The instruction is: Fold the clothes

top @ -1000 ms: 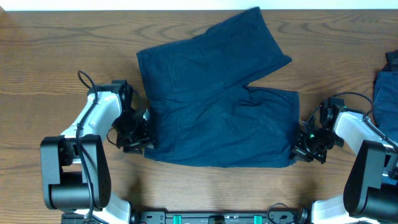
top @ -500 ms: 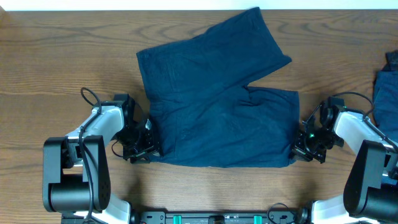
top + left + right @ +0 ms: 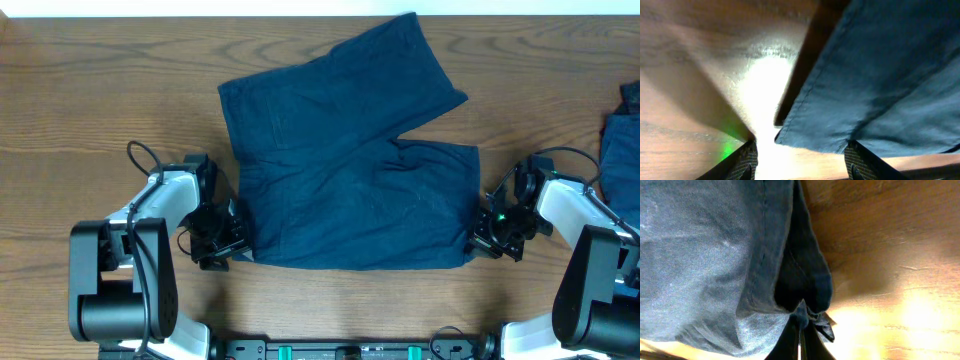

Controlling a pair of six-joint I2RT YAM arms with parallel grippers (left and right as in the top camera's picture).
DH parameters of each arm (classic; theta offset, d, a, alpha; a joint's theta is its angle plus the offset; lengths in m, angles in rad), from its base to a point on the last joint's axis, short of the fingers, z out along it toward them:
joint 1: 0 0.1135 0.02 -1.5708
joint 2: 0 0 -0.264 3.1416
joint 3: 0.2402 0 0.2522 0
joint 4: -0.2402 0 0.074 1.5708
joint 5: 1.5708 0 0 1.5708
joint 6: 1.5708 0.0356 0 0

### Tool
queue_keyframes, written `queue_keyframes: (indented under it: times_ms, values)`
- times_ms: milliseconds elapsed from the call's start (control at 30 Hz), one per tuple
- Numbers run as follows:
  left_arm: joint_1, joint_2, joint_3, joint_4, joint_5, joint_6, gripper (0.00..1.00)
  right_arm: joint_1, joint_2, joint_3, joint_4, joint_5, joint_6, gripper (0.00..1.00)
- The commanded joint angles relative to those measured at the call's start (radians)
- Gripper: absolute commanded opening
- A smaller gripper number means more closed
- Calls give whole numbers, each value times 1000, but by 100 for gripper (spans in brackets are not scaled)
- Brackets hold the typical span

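My left hand (image 3: 230,244) sits at the near-left corner of the clothes (image 3: 350,200). Its fingers (image 3: 747,161) are spread, and the wrist view shows the hem corner lying loose between them, unclamped. My right hand (image 3: 476,242) is pressed together, pinching the near-right hem fold, which only its wrist camera makes plain. From overhead, the clothes lie flat mid-table (image 3: 90,90), waistband left, long axis left-right. One leg points right, the other angles toward the far right.
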Motion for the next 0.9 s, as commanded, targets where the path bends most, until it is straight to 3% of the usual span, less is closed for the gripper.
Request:
queue_keyframes:
  times_ms: [0,67,200,267,567,867]
  values:
    - [5,6,-36,103,60,-82,57,-2,3,7,6,-11,-15,1]
    - [5,6,-57,126,69,-118,49,-2,3,7,13,-11,-15,1]
    - [5,6,-84,143,68,-127,20,-2,3,7,21,-11,-15,1]
    - [5,6,-84,142,66,-127,14,-2,3,7,25,-11,-15,1]
    - [45,-48,-56,42,27,-49,7,-7,2,72,-17,0,-26,1]
    - [132,-340,1,-111,2,5,6,-72,-89,269,-146,0,-21,1]
